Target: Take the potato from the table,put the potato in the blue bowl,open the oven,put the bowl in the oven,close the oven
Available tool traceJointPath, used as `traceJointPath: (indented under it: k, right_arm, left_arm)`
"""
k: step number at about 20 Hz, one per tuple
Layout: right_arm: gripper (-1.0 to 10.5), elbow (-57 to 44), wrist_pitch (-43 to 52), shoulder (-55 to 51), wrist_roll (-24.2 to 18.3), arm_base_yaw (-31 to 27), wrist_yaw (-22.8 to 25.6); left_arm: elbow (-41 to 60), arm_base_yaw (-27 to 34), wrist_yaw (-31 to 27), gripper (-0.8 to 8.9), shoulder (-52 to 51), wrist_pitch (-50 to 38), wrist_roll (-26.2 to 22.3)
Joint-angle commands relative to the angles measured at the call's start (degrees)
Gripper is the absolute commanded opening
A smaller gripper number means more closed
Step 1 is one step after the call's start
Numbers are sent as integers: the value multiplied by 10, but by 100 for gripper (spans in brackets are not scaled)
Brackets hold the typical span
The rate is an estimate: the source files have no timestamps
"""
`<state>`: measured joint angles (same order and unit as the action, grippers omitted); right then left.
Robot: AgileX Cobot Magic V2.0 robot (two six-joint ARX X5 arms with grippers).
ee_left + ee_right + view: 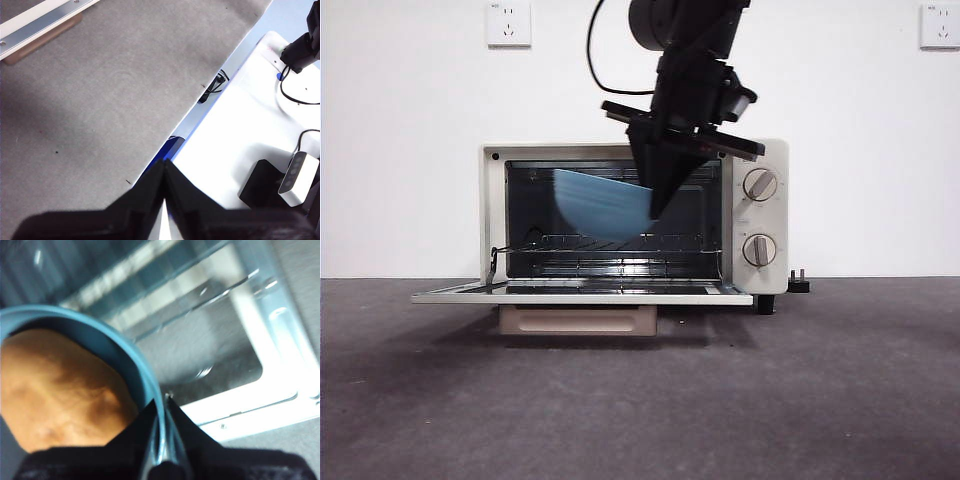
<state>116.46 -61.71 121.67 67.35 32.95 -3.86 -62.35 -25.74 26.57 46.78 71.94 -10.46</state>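
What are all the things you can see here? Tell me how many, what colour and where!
oven: one, cream-white, on the table against the wall, door folded down open.
knobs: two, beige, one above the other on the oven's right panel.
wire rack: one, dark metal, inside the oven.
blue bowl: one, blue, tilted inside the oven mouth above the rack, gripped by its rim.
potato: one, orange-brown, inside the bowl.
table: one, dark grey, under everything.
wall sockets: two, white, high on the wall.
plug: one, black, right of the oven.
right gripper: one, black, shut on the bowl's rim at the oven.
left gripper: one, black, shut, waiting above the table's edge.
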Motion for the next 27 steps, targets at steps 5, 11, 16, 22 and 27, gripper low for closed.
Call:
traceJointPath:
  k: [5, 11, 16, 22, 27]
  right_arm:
    - [-12, 4, 12, 7, 84, -19, 31]
    - [-11, 4, 12, 7, 106, -23, 73]
    - [1, 4, 9, 8, 107, -23, 99]
    - [11, 4, 20, 17, 107, -23, 105]
    - [135, 4, 41, 17, 105, -23, 108]
  left_arm:
    - [4, -2, 4, -6, 3, 0, 0]
    - [4, -2, 4, -6, 5, 1, 0]
    - [4, -2, 4, -6, 5, 1, 0]
    - [4, -2, 4, -6, 5, 8, 3]
    - [4, -2, 4, -6, 5, 14, 8]
